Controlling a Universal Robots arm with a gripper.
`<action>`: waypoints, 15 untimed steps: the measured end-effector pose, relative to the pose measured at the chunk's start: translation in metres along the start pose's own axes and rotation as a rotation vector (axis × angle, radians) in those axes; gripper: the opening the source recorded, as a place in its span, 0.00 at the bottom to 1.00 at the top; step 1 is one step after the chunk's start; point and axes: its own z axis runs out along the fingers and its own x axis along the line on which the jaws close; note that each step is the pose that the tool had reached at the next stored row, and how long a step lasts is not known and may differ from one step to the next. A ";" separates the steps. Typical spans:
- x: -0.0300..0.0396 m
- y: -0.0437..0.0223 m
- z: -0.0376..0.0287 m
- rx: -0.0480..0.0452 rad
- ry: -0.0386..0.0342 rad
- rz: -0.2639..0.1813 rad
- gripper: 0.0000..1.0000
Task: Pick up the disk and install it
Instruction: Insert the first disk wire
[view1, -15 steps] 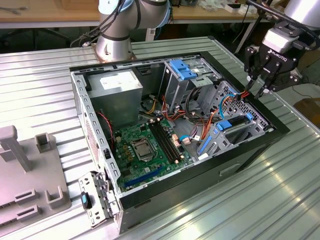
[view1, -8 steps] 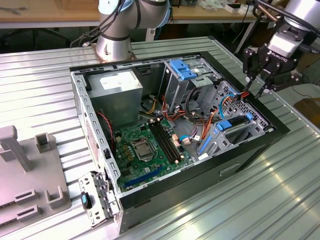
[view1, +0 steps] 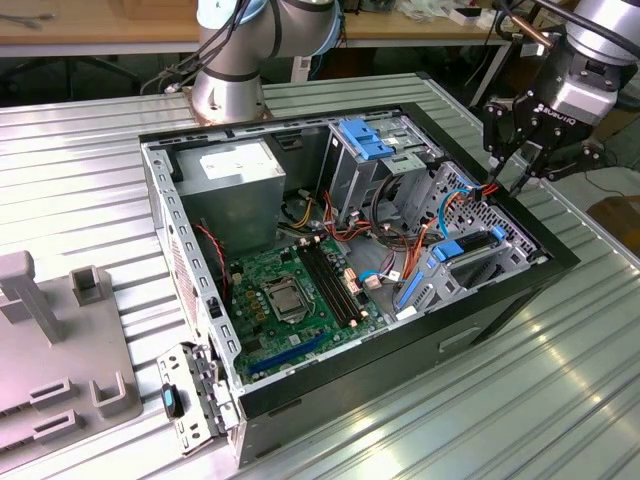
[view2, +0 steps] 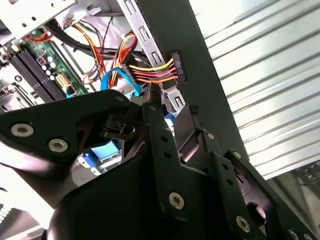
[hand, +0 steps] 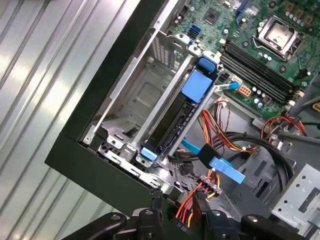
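Disk (hand: 170, 125) dark grey, blue rails; motherboard (view1: 290, 300) green; table (view1: 70, 150) ribbed silver.

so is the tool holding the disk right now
No, the disk sits in the metal drive bay inside the case.

Wrist (view1: 585, 75) hangs tilted beside the computer case (view1: 400, 372); gripper (view1: 516, 182) points downward just above its rim.

Drive bay (hand: 142, 97): taken up by the disk (hand: 172, 124).
Beside bay: crossed by coloured cables (hand: 220, 137) and a blue cable (hand: 220, 165).
Over motherboard (view1: 255, 275): left open.
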 end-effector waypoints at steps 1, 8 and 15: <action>0.0000 0.0000 0.0002 0.0007 -0.0011 -0.018 0.38; 0.0004 -0.0005 0.0020 0.0067 -0.0102 -0.189 0.38; 0.0014 -0.0067 0.0037 0.0082 -0.0135 -0.290 0.38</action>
